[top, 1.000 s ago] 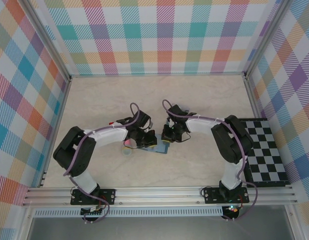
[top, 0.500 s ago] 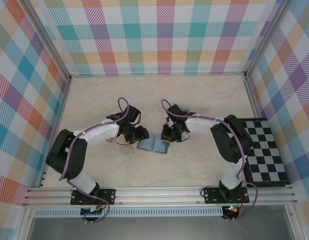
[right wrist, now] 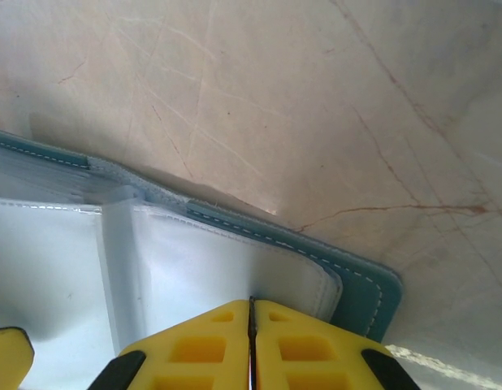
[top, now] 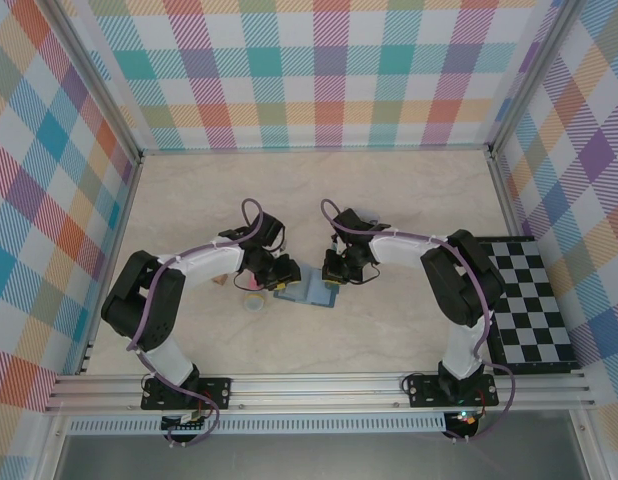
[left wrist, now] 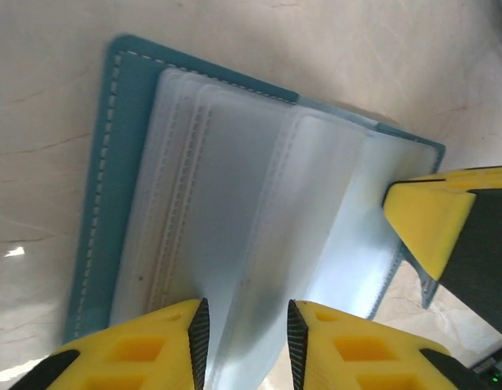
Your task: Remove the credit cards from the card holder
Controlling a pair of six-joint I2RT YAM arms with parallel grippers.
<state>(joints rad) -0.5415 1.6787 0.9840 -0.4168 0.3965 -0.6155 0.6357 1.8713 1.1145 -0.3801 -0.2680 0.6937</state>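
The card holder (top: 311, 291) lies open on the table between both grippers, its teal cover (left wrist: 125, 162) framing milky clear pocket sleeves. My left gripper (left wrist: 247, 315) is open low over the holder's left half, its jaws standing either side of a raised sleeve fold. It sits at the holder's left edge in the top view (top: 281, 274). My right gripper (right wrist: 252, 302) is shut, its tips resting on the sleeve near the holder's teal corner (right wrist: 369, 286), at the holder's right edge in the top view (top: 334, 274). The credit cards are out of view.
A small pale ring (top: 253, 301) and a small tan object (top: 221, 280) lie on the table just left of the holder. A black-and-white checkered mat (top: 524, 300) lies at the right wall. Checked walls enclose the marble-look table (top: 319, 190).
My left gripper drew back to the left off the holder, opened, then edged back to its left side. The right gripper stayed shut and in place.
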